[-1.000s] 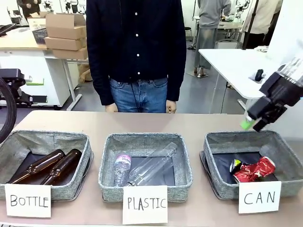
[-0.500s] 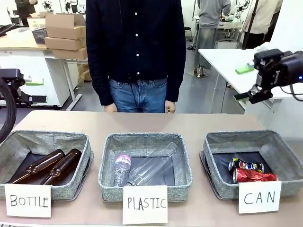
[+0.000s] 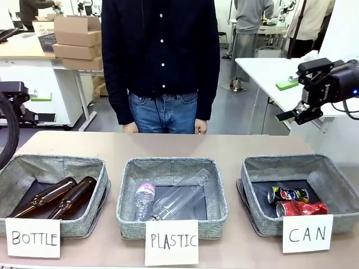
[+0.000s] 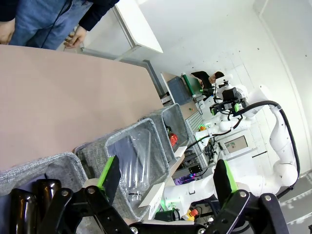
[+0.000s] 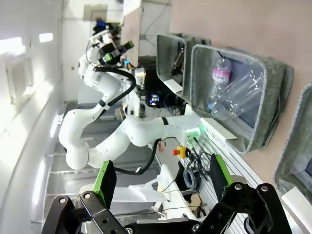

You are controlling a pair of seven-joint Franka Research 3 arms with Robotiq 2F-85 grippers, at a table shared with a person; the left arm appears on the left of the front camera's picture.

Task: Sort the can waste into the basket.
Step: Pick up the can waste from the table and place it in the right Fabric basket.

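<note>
You are looking at both crushed metal cans, the red one (image 3: 300, 208) and the dark printed one (image 3: 288, 194), lying crosswise inside the grey woven "CAN" basket (image 3: 337, 185). Your right gripper (image 3: 299, 114) is hanging wide and empty at their twelve o'clock; the left gripper (image 4: 165, 187) is gaping too, empty.

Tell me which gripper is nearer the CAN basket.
Right. The right gripper, fingers open, hangs up above the CAN basket's far side. The left gripper, also open, sits by the bottle basket, two bins away.
</note>
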